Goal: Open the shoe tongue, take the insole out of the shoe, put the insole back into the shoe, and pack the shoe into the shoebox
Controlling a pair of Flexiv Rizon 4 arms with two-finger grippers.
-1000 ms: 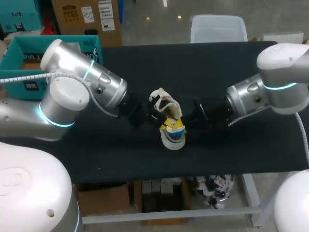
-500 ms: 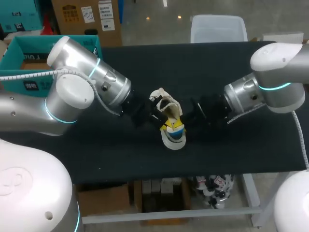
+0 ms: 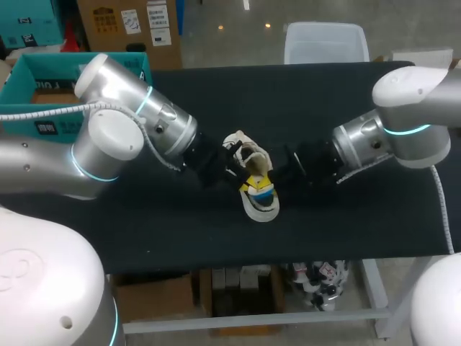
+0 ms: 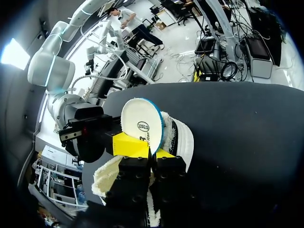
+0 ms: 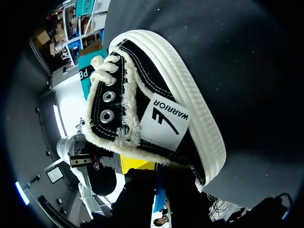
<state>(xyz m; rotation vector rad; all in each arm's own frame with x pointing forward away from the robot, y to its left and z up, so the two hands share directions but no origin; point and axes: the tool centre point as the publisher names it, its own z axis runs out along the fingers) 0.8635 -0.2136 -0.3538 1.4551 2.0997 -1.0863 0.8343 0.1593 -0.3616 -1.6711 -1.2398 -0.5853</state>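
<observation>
Print log, one entry per item.

Shoe (image 5: 142, 95), right wrist view: a white patch (image 5: 167, 121) sits on the black side wall, just below the eyelets. It bears a slanted black emblem and one line of black capitals. The print is sharp and is a brand name, so it is not transcribed.

Insole (image 4: 137, 116), left wrist view: a round black stamp (image 4: 143, 126) sits near the middle of its white face. The characters inside are too small to make out in full.

Shoebox (image 3: 21, 133), upper left of the head view: a black label (image 3: 47, 128) sits on the teal front wall, print unreadable.

In the right wrist view the shoebox (image 5: 90, 61) lies beyond the shoe's laces. It carries large white letters on black, cut off by the shoe so that only a fragment shows.
</observation>
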